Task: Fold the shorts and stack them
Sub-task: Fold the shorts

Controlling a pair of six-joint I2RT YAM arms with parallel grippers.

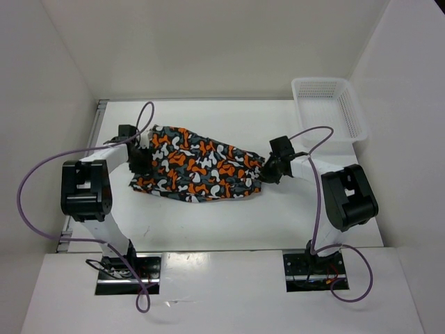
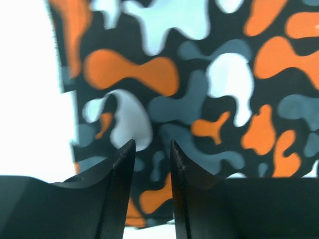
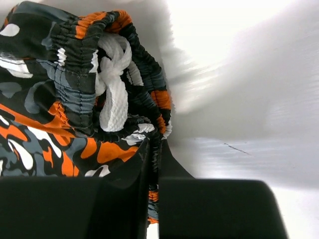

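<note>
Mid-worktop, between the two arms: the shorts (image 1: 198,170), printed in orange, black, grey and white blotches. Broad and fairly flat at the left end, tapering to a bunched waistband at the right. Long axis running left to right, close to parallel with the near edge of the worktop (image 1: 208,219). Waistband end pointing right.

At the narrow end, the right gripper (image 1: 270,169), fingers clenched on the gathered waistband. In the right wrist view, the elastic edge pinched between the two fingers, with a white drawstring (image 3: 112,94) knotted just above them.

At the broad end, the left gripper (image 1: 141,158), low over the fabric near its left edge. In the left wrist view, fingers (image 2: 119,189) parted by a narrow gap, released, with the print showing through the gap and nothing seen gripped.

Bare white worktop in a wide band in front of the shorts and a narrower band behind. Little room at the left, where the fabric edge lies near the side of the worktop. A white mesh basket (image 1: 327,82) at the far right corner, well apart from the shorts.

Plain white walls (image 1: 208,49) on three sides. Purple cables (image 1: 28,188) looping off both arms.
</note>
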